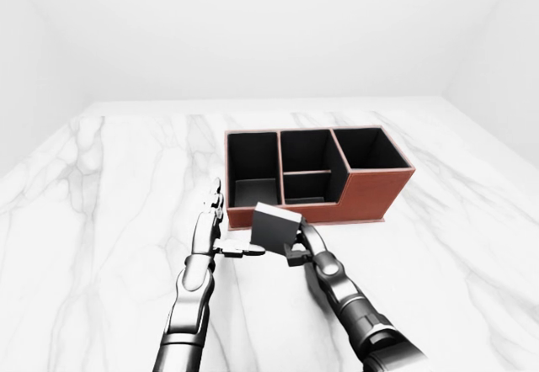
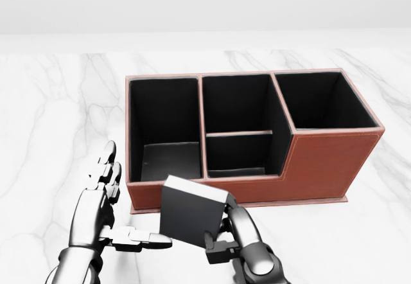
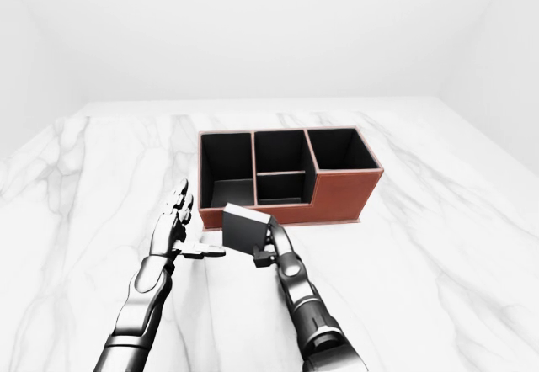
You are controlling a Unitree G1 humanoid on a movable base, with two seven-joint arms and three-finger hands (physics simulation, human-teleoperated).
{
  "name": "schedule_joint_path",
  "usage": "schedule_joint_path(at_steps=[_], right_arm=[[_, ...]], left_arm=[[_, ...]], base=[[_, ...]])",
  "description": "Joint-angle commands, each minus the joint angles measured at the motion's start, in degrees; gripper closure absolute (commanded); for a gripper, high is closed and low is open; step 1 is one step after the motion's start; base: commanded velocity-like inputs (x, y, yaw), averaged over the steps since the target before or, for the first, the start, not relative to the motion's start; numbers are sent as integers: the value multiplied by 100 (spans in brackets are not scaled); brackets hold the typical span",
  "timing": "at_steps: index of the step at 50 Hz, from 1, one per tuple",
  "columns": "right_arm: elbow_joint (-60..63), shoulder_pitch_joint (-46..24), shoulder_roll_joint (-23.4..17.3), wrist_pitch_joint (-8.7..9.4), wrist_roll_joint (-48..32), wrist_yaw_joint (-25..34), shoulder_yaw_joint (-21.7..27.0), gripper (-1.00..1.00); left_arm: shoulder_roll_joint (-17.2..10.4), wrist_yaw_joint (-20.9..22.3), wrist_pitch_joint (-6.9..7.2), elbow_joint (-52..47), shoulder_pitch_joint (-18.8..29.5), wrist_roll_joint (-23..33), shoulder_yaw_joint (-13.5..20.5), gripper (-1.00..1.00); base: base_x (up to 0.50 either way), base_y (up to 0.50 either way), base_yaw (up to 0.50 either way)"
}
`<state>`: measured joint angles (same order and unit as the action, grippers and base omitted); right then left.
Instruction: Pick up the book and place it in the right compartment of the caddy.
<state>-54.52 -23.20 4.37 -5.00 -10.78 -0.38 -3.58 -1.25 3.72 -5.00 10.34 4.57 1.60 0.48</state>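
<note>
The book (image 2: 189,218) is a dark grey block with a pale top edge. It is held tilted just below the caddy's lower left corner. My right hand (image 2: 221,231) is shut on the book's right edge, fingers wrapped round it. My left hand (image 2: 125,210) is open beside the book's left side, fingers straight and thumb pointing at the book. The caddy (image 2: 327,162) is red-brown with black insides. It has a left bin, a middle bin split in two, and a right compartment (image 2: 321,101) that holds nothing visible.
The caddy stands on a white marble table (image 1: 101,187) that reaches to both sides of the view. The table's far edge (image 1: 269,101) meets plain white walls at the top of the left-eye view.
</note>
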Motion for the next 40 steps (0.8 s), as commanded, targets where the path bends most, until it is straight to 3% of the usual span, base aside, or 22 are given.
schedule_joint_path(at_steps=[1,15,21,27,40], right_arm=[[1474,562,-311,0,241,191,216,100],[3334,1031,-442,0,498,433,264,100],[4011,1133,-499,372,592,508,311,100],[4944,1152,-579,1000,749,569,422,100],[5899,667,-784,1000,929,550,651,100]], left_arm=[[26,-7,0,217,35,-40,34,-100],[28,-12,0,219,33,-33,29,-100],[26,-12,0,250,48,-31,32,-100],[28,-12,0,219,41,-26,28,-100],[26,-14,0,312,75,-28,33,-100]], base=[[0,0,0],[0,0,0],[0,0,0],[0,0,0],[0,0,0]])
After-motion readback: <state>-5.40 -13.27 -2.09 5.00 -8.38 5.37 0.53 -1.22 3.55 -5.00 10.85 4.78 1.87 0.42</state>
